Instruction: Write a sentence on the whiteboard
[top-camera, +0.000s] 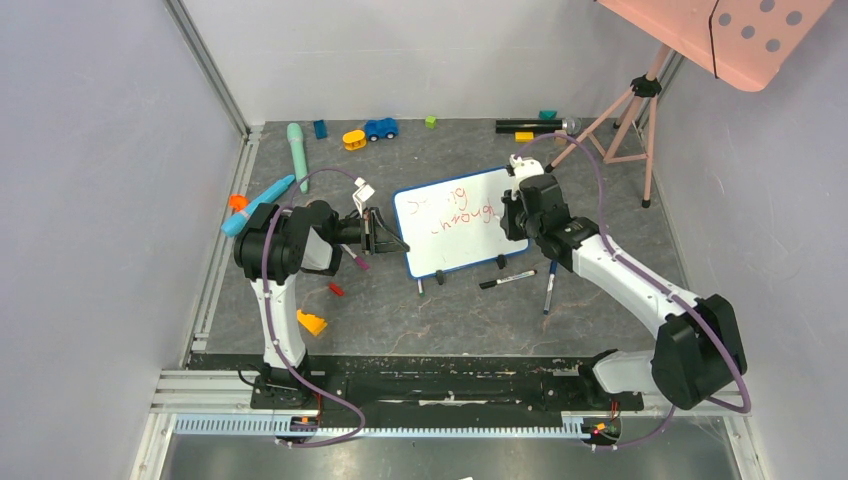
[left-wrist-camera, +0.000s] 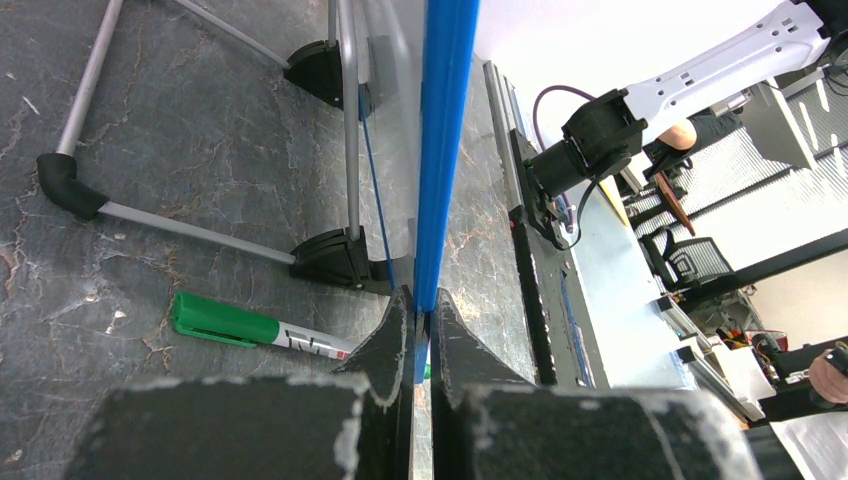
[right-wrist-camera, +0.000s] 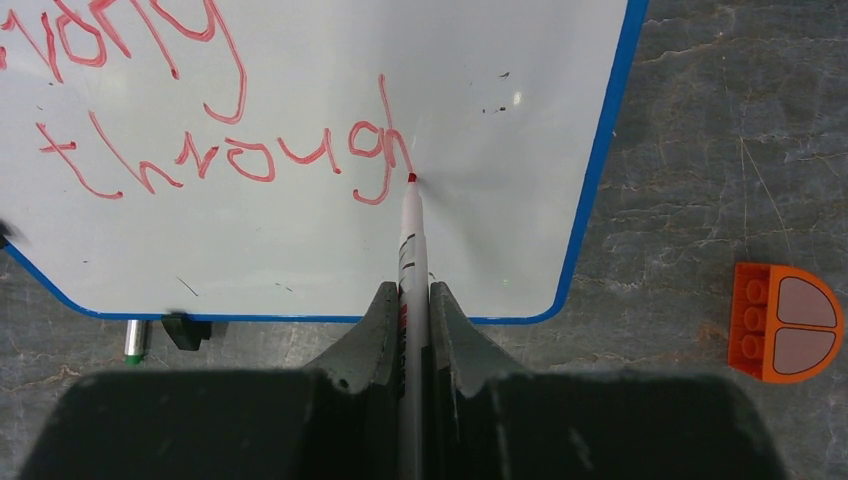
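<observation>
The whiteboard stands tilted on the table's middle, blue-framed, on small black feet. My left gripper is shut on its left edge; the left wrist view shows the blue frame pinched between the fingers of that gripper. The sentence is in red handwriting, two lines reading about "Strong through". My right gripper hangs over the board's right side and, in its own wrist view, is shut on a red marker. The marker's tip touches the whiteboard just after the "h".
A black marker and a blue pen lie in front of the board. A green marker lies under it. An orange brick lies beside it. A pink tripod with a dotted panel stands back right. Toys line the back.
</observation>
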